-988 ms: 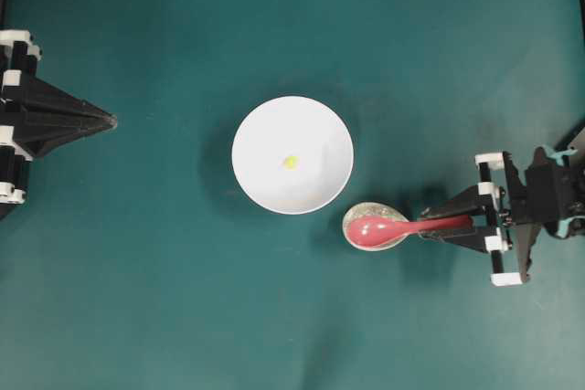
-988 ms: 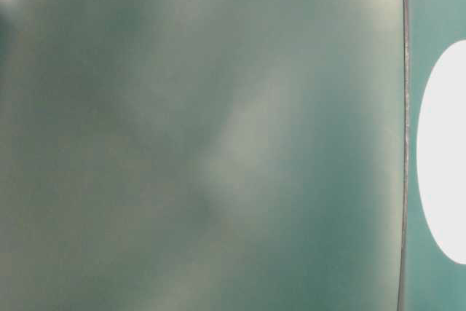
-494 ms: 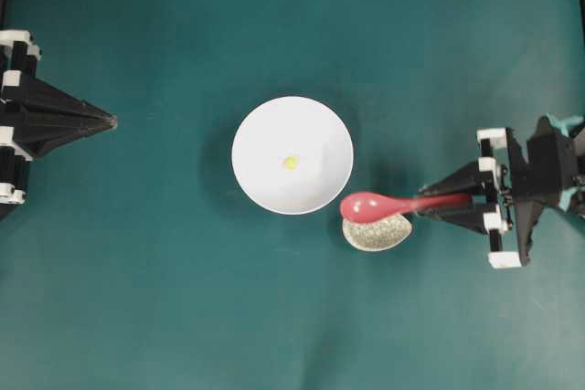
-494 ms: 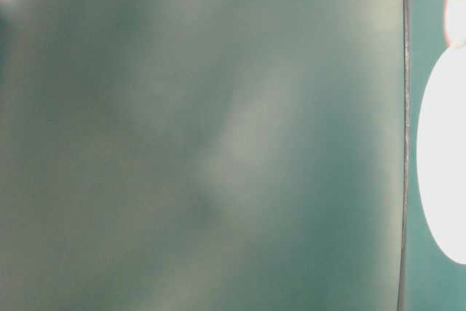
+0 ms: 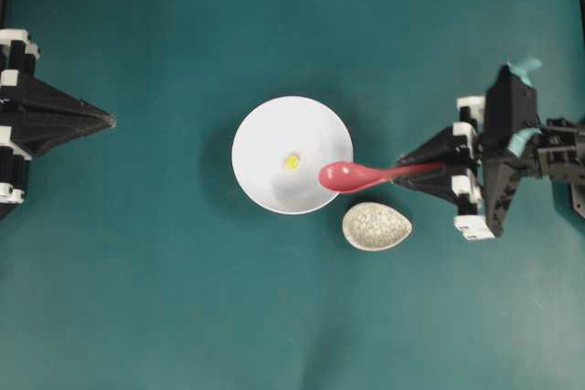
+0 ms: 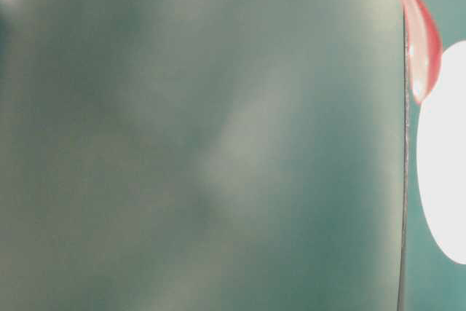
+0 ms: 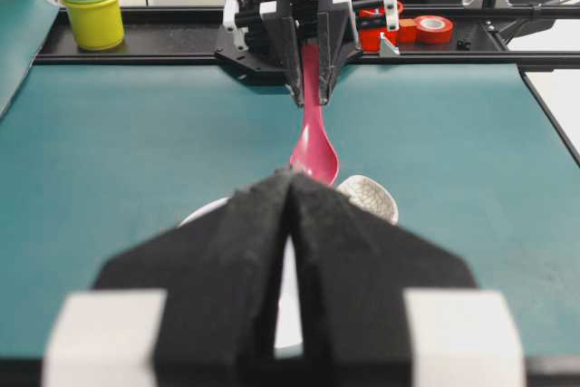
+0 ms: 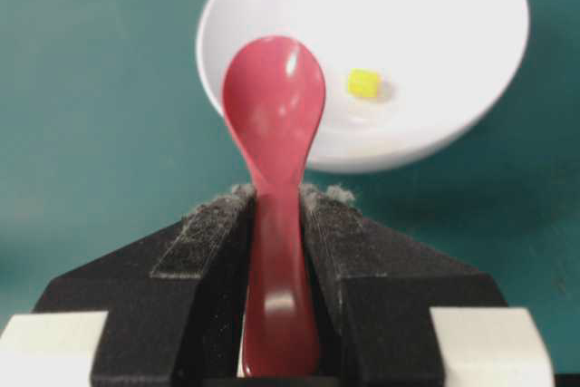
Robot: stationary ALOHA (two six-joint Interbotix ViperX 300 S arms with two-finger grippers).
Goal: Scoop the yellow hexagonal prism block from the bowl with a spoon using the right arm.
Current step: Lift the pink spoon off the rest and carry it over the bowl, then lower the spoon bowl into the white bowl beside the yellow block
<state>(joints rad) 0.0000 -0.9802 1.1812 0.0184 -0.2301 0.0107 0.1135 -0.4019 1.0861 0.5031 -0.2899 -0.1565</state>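
Observation:
The white bowl (image 5: 274,139) sits mid-table with the tiny yellow block (image 5: 291,162) inside; both also show in the right wrist view, bowl (image 8: 435,6) and block (image 8: 364,83). My right gripper (image 5: 402,173) is shut on the handle of the red-pink spoon (image 5: 347,174); its scoop hangs over the bowl's right rim, just right of the block. In the right wrist view the spoon (image 8: 275,106) sticks out between the pads (image 8: 204,233). My left gripper (image 5: 108,121) is shut and empty at the far left, as the left wrist view (image 7: 292,178) shows.
A small speckled beige egg-shaped dish (image 5: 377,226) lies empty just below and right of the bowl. The table-level view is mostly blurred; the spoon (image 6: 421,41) and bowl rim (image 6: 444,158) show at its right edge. Stacked cups (image 7: 91,11) and tape rolls (image 7: 433,29) sit beyond the table.
My right gripper has lifted the spoon off the speckled dish and carried it up and left, so the scoop now hangs over the bowl's rim. The left arm has not moved.

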